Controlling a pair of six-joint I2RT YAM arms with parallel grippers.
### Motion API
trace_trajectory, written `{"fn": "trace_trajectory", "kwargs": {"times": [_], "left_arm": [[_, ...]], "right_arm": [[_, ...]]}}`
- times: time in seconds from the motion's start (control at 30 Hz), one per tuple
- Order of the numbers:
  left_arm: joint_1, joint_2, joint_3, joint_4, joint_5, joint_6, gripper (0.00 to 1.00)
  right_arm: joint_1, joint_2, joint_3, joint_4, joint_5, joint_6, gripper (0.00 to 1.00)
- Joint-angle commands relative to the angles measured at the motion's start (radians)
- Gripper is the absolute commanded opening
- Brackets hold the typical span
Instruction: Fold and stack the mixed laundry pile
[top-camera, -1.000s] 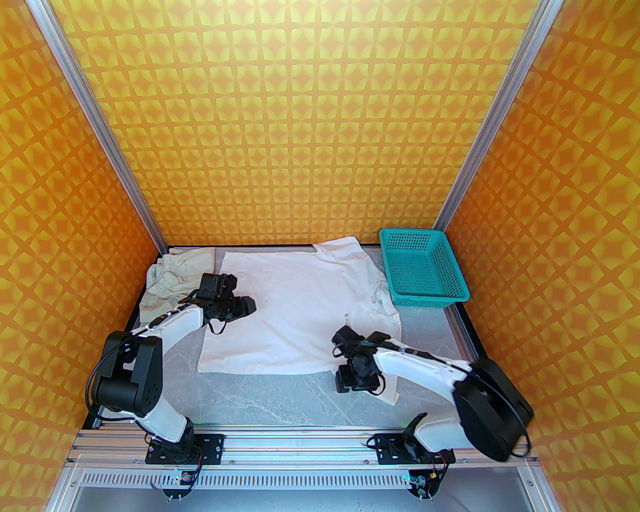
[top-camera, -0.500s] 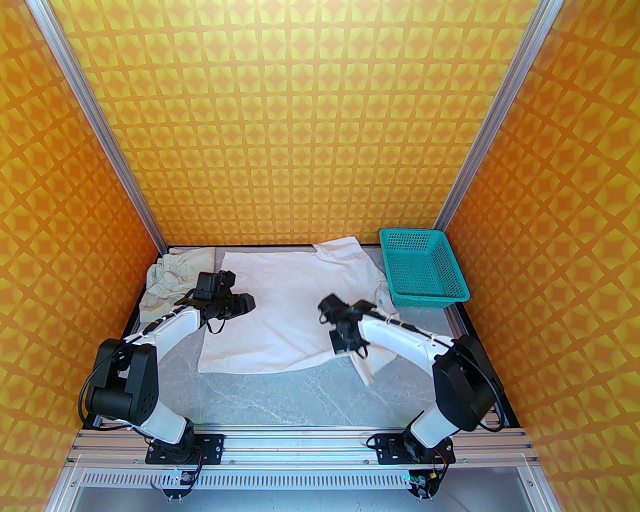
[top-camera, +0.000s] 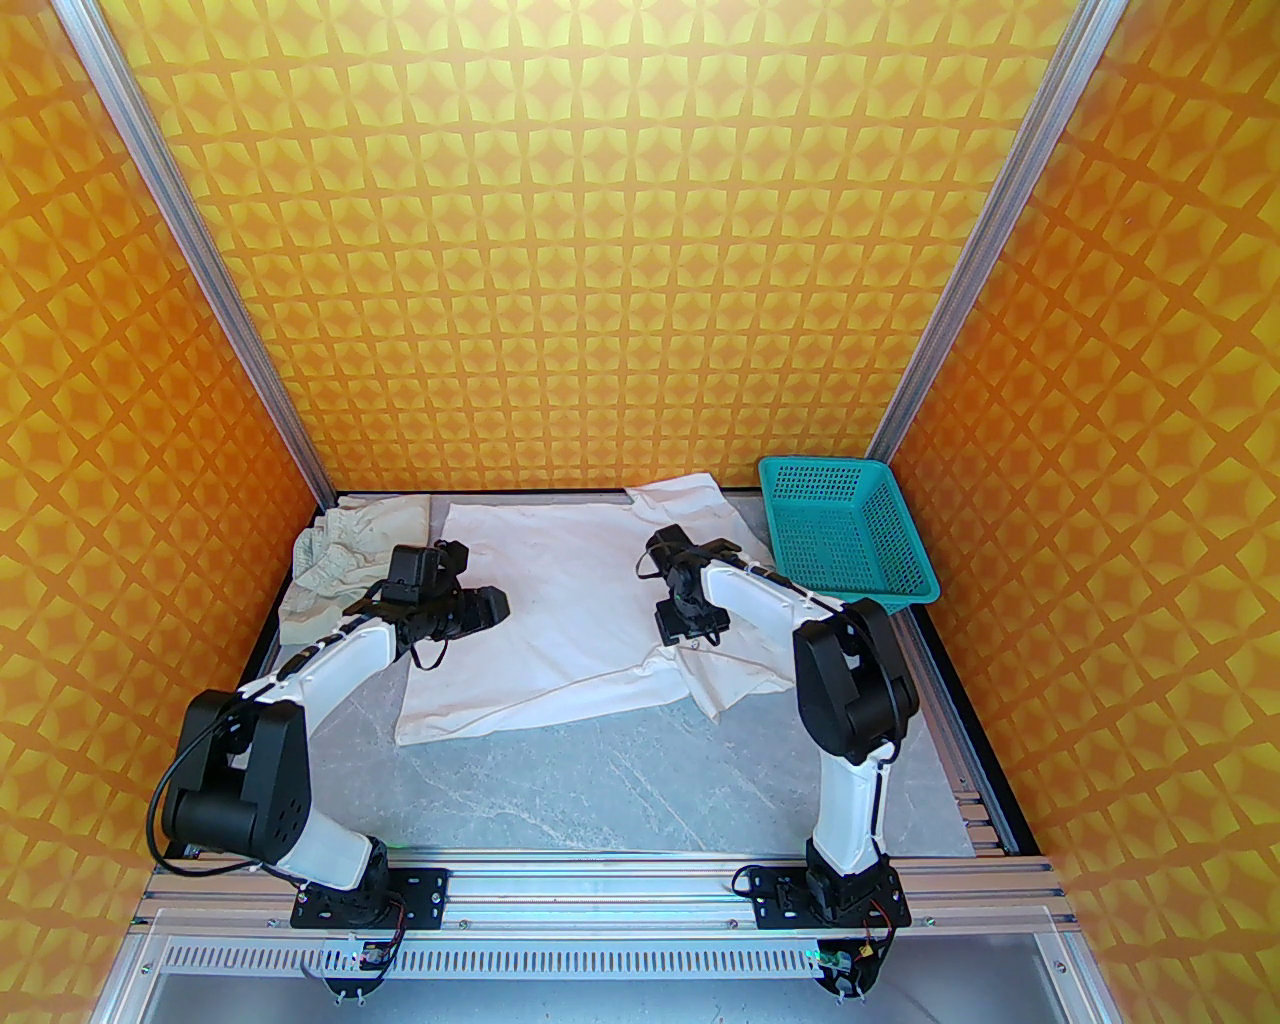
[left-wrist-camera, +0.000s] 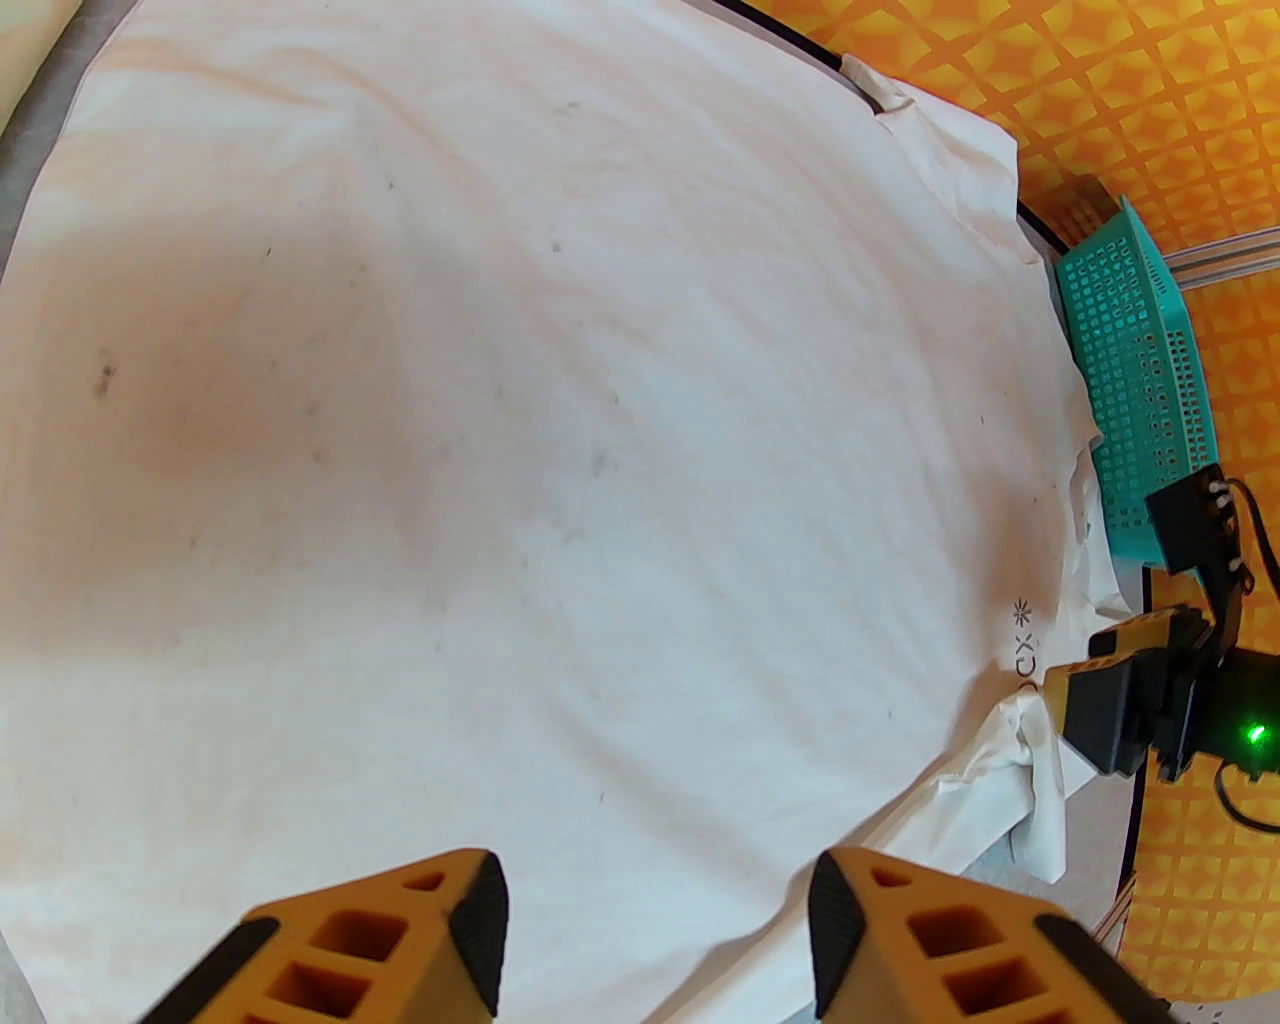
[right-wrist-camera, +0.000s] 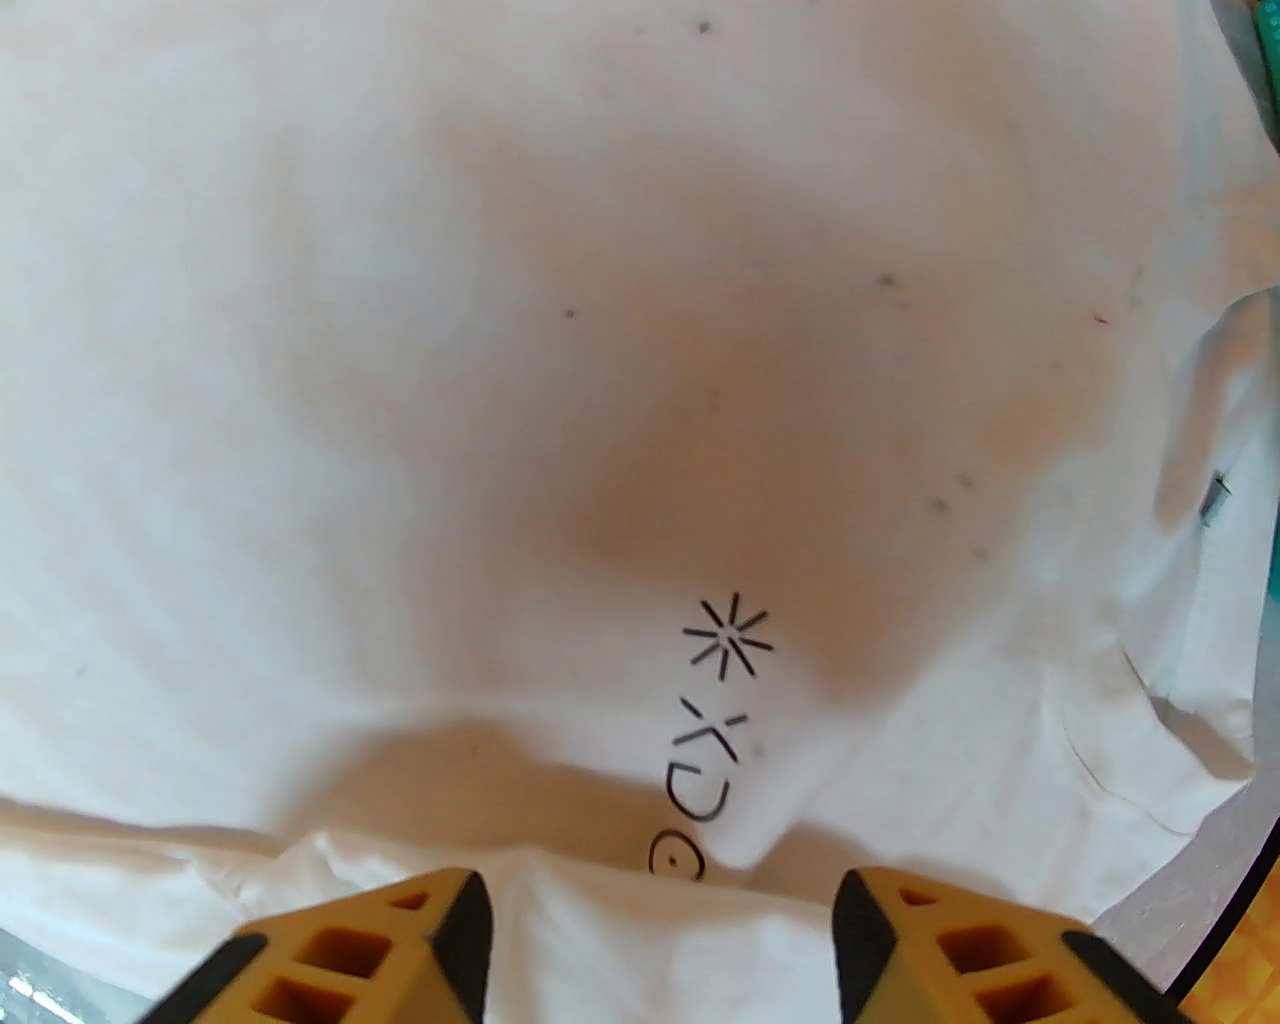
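Two garments: my left end effector (left-wrist-camera: 655, 900) and right end effector (right-wrist-camera: 660, 920) hover released over the white shirt (top-camera: 560, 600), spread on the desk (top-camera: 600, 790) for folding; the beige piece (top-camera: 345, 555) waits bunched at far left.

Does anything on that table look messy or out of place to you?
Yes. The white shirt lies mostly flat, but its near right corner is bunched and folded over itself. The beige garment sits crumpled in the far left corner. Small dark specks dot the shirt.
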Motion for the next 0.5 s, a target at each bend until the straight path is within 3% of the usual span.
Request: {"fn": "trace_trajectory", "kwargs": {"times": [0.0, 0.17, 0.23, 0.3, 0.4, 0.47], "left_arm": [[0.004, -0.025, -0.032, -0.007, 0.015, 0.005, 0.55], [0.004, -0.031, -0.04, -0.006, 0.015, 0.01, 0.55], [0.004, -0.028, -0.036, -0.011, 0.015, 0.012, 0.55], [0.005, -0.028, -0.039, -0.011, 0.017, 0.013, 0.55], [0.004, -0.026, -0.042, -0.009, 0.022, 0.013, 0.55], [0.004, -0.022, -0.042, -0.01, 0.029, 0.013, 0.55]], "right_arm": [[0.002, -0.21, -0.094, -0.03, -0.085, 0.067, 0.63], [-0.023, -0.502, -0.414, 0.011, -0.248, 0.206, 0.68], [-0.042, -0.601, -0.563, 0.085, -0.344, 0.292, 0.76], [-0.058, -0.671, -0.684, 0.199, -0.423, 0.382, 0.78], [-0.061, -0.706, -0.841, 0.455, -0.522, 0.497, 0.77], [-0.06, -0.678, -0.877, 0.553, -0.52, 0.512, 0.76]]}}
